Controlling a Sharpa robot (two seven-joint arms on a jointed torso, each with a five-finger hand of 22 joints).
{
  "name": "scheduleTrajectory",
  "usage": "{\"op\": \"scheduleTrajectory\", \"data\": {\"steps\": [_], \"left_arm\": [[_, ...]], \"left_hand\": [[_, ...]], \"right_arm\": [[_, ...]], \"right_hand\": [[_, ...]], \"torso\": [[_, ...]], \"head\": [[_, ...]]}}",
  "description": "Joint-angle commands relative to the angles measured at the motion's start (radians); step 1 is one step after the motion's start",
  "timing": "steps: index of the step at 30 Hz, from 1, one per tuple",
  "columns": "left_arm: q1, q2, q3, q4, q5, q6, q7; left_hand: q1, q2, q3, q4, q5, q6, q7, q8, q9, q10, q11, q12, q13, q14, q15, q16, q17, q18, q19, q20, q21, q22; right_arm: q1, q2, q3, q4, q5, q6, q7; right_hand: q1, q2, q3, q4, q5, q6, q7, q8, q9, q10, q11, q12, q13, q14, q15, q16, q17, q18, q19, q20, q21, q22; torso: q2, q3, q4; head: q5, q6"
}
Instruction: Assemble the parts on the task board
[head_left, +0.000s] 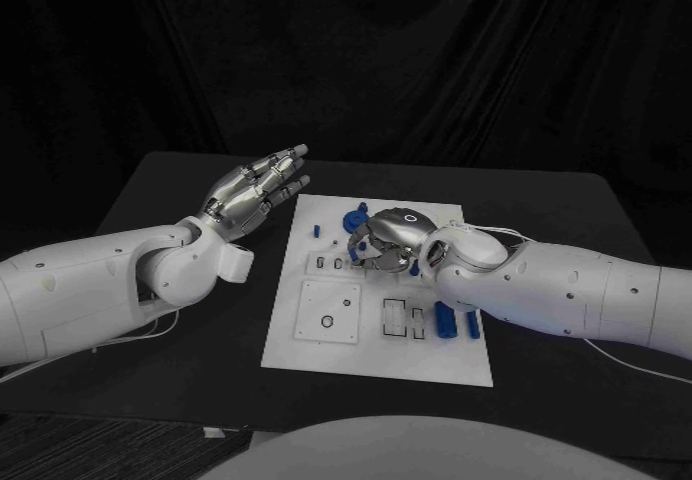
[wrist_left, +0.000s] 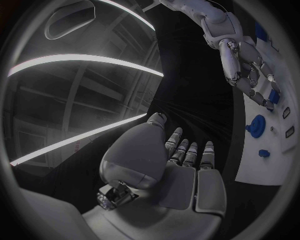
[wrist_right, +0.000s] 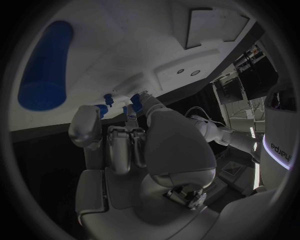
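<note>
Parts (head_left: 446, 320) in blue lie and stand on the white task board (head_left: 378, 365), which sits in the middle of the black surface (head_left: 548, 200). From the head view, the right robot hand (head_left: 387, 242) is down over the board's far half, fingers curled toward a small cluster of blue pieces there; two blue bars lie side by side nearer the board's right edge, close under the right forearm. The left robot hand (head_left: 260, 190) is raised off the board's left side, fingers straight and apart, holding nothing.

From the left wrist view, that same hand's fingers (wrist_left: 190, 150) are extended with nothing between them. The board's edge lies beyond, carrying a round blue part (wrist_left: 256, 125), and the right hand (wrist_left: 250, 75) reaches down onto the board.

From the right wrist view, the fingertips (wrist_right: 134, 102) close round a small blue piece (wrist_right: 135, 106) just at the board's surface, and a long blue bar (wrist_right: 45, 65) lies well apart. Whether the piece is truly pinched or only touched I cannot tell.

The likely trouble: a shallow fingertip hold could let the small piece tilt or slip as it is moved, and the curled fingers could knock the neighbouring blue pieces standing just beside it.
</note>
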Motion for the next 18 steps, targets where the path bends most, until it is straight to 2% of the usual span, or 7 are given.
{"op": "scheduleTrajectory", "data": {"steps": [1,18], "left_arm": [[-0.002,0.002,0.001,0.001,0.0,0.013,0.007],[-0.003,0.003,0.001,0.001,0.0,0.017,-0.001]], "left_hand": [[0.006,-0.002,0.005,0.0,0.005,0.003,0.003,0.004,0.001,0.004,0.003,0.006,0.001,0.0,0.004,-0.002,-0.001,0.016,0.002,0.007,-0.001,0.001],[0.006,-0.001,0.006,0.002,0.005,0.006,0.004,0.004,0.002,0.004,0.003,0.007,0.002,0.001,0.005,-0.001,-0.001,0.016,0.002,0.007,-0.001,0.001]], "right_arm": [[-0.003,0.0,0.001,-0.003,0.011,-0.019,0.007],[-0.006,0.001,0.001,-0.016,0.011,0.053,-0.036]], "right_hand": [[0.004,0.005,-0.001,-0.005,-0.005,0.005,-0.003,0.001,0.0,0.104,-0.004,0.003,0.263,0.107,-0.007,0.003,0.264,0.012,-0.002,-0.005,-0.007,0.081],[0.006,0.004,-0.002,-0.007,-0.012,-0.009,0.003,-0.008,-0.005,0.104,-0.001,0.003,0.263,0.107,-0.005,0.003,0.264,0.015,-0.011,-0.005,-0.029,0.076]], "torso": [[0.0,-0.0001,-0.0006],[0.0,0.0001,0.0003]], "head": [[0.001,0.0],[0.0,0.0]]}}
